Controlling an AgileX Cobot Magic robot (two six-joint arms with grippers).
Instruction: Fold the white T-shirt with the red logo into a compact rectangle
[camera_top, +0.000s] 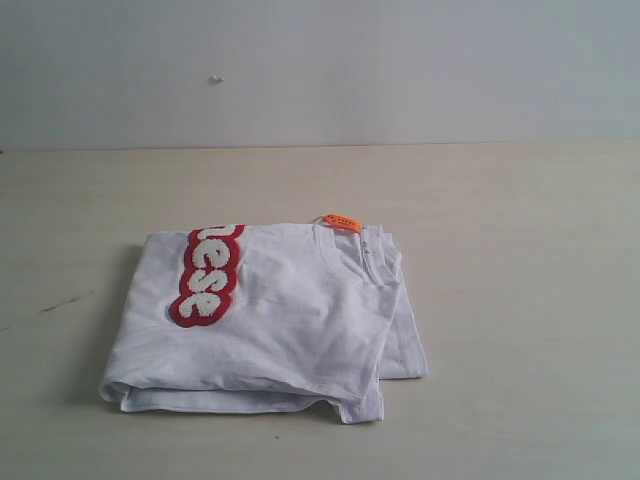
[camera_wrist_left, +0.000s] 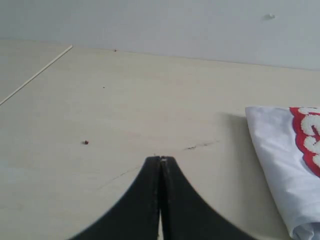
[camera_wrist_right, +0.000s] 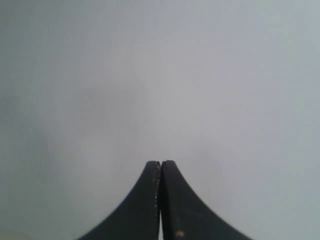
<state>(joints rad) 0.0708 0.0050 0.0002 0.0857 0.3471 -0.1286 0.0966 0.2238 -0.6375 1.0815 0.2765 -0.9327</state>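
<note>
The white T-shirt (camera_top: 290, 320) lies folded into a rough rectangle in the middle of the table, with an orange tag (camera_top: 341, 222) at its far edge. The red logo (camera_top: 205, 274) with white letters runs along the fold's left part. Neither arm shows in the exterior view. In the left wrist view my left gripper (camera_wrist_left: 161, 159) is shut on nothing, over bare table, with the shirt's corner (camera_wrist_left: 280, 160) and part of the red logo (camera_wrist_left: 307, 135) off to one side. My right gripper (camera_wrist_right: 161, 162) is shut and empty, facing only a plain grey wall.
The pale wooden table (camera_top: 520, 230) stretches around the shirt, with a grey wall (camera_top: 320, 70) behind it. A small dark speck (camera_wrist_left: 86, 142) and a thin scratch (camera_wrist_left: 200, 146) mark the table near the left gripper.
</note>
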